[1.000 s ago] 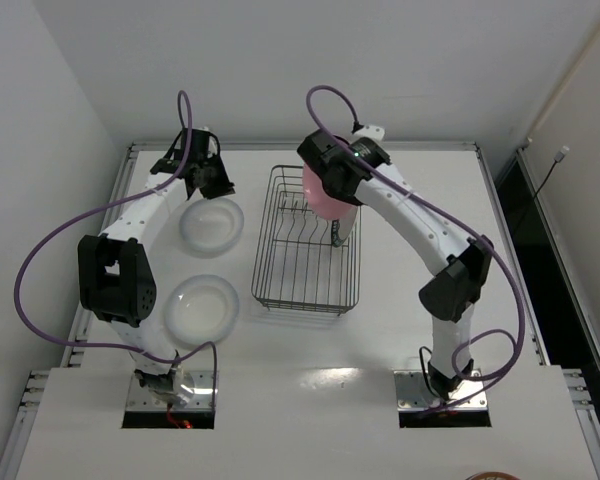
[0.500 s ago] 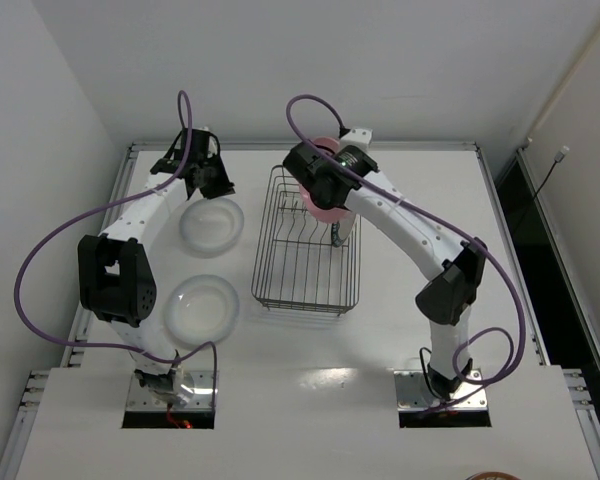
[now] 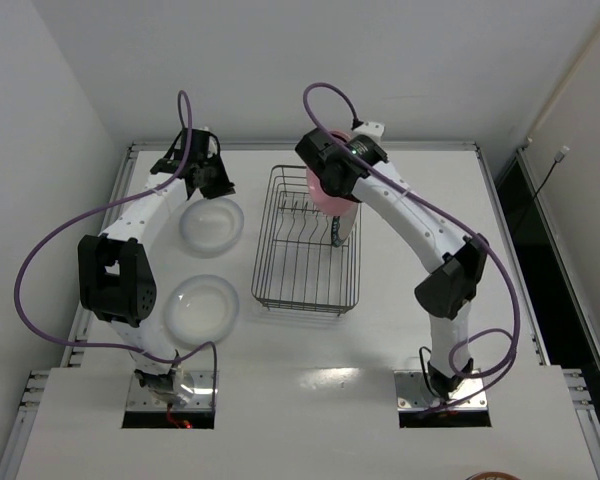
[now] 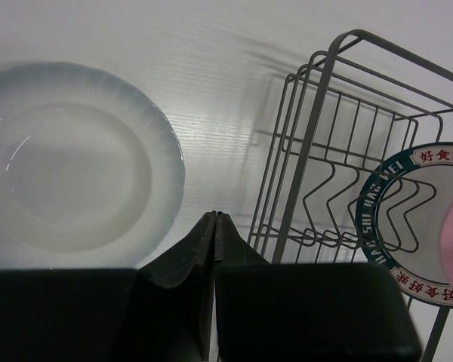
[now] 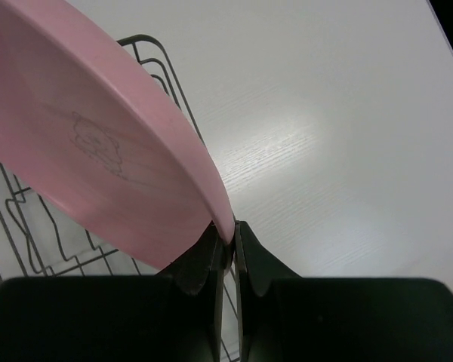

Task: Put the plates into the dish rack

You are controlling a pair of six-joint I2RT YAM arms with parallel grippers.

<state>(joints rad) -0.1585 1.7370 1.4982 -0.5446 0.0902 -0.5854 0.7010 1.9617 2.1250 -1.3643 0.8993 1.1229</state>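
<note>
My right gripper (image 5: 226,234) is shut on the rim of the pink plate (image 5: 98,143), which hangs tilted over the far end of the dish rack (image 3: 257,262). In the top view the pink plate (image 3: 323,197) shows partly under the right wrist. A white plate with a dark patterned rim (image 4: 430,219) stands upright inside the dish rack (image 4: 317,143). Two translucent whitish plates lie flat on the table left of the rack, one farther (image 3: 211,224) and one nearer (image 3: 201,305). My left gripper (image 4: 215,216) is shut and empty, hovering between the farther translucent plate (image 4: 75,188) and the rack.
The left arm's elbow (image 3: 115,280) sits beside the nearer translucent plate. The table's raised metal edge (image 3: 300,146) runs just behind both grippers. Bare white tabletop (image 5: 347,136) lies right of the rack.
The right wrist swung left with the pink plate, then came back right to about where it was a second ago. The left arm has not moved.
</note>
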